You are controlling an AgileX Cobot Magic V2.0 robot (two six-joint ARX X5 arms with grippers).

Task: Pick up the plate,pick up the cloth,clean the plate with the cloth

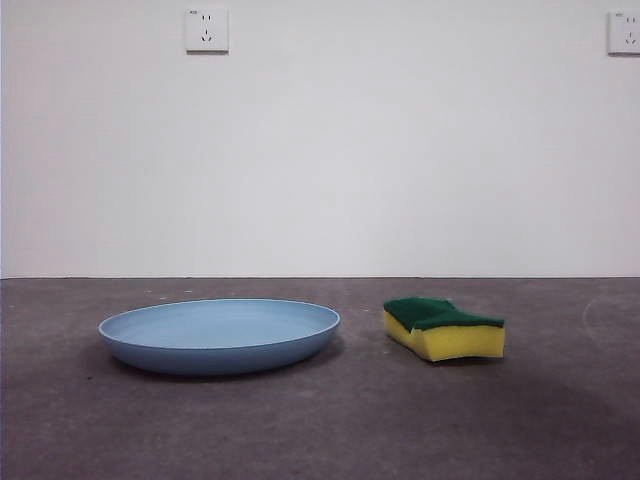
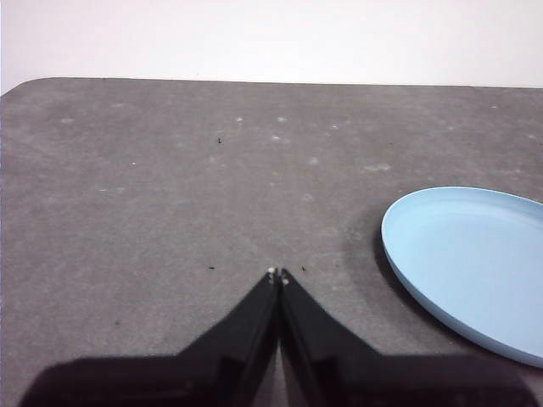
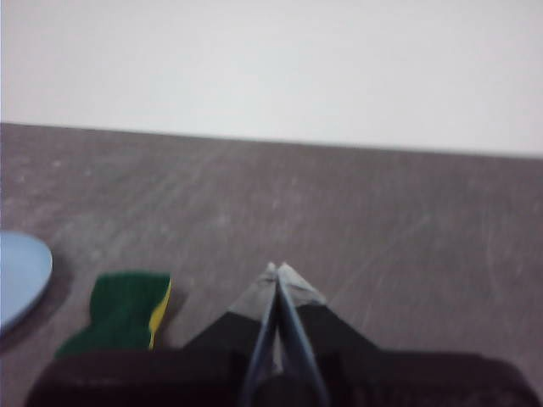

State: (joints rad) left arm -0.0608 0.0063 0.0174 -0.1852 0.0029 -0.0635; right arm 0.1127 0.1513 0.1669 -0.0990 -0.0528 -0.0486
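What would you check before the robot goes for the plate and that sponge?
1. Plate lying flat on the table, nothing on it: ok.
2. Sponge sitting apart from the plate, green side up: ok.
3. Left gripper open enough to take the plate's rim: not ok, it is shut and beside the plate, not touching.
4. Right gripper open for the sponge: not ok, it is shut, holding nothing, with the sponge off to one side.
5. Whether either gripper is high enough above the table to move sideways safely: cannot tell.
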